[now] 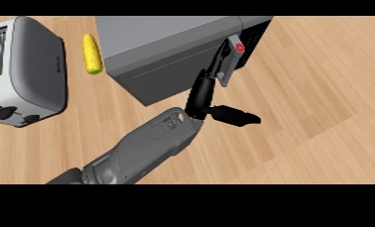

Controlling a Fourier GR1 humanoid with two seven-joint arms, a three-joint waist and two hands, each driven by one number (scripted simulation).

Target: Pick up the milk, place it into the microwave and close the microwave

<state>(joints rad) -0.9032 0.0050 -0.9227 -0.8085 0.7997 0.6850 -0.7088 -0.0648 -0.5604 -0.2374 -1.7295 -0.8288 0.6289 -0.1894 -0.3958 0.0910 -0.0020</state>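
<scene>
The grey microwave (172, 40) stands at the top middle, turned at an angle. Its door (164, 80) lies flat across the front, so the inside is hidden and no milk shows anywhere. A control panel sits at the door's right end, and a red spot is on the end of the door's grey handle. My left hand (201, 97) reaches up from the lower left. Its fingers (219, 62) are straight and rest against the door's right edge beside the panel, and the thumb (236, 116) sticks out to the right. It holds nothing. My right hand is out of view.
A grey and white toaster (33, 70) stands at the left edge. A yellow corn cob (92, 53) lies between it and the microwave. Bare wooden counter (315, 122) stretches to the right and front.
</scene>
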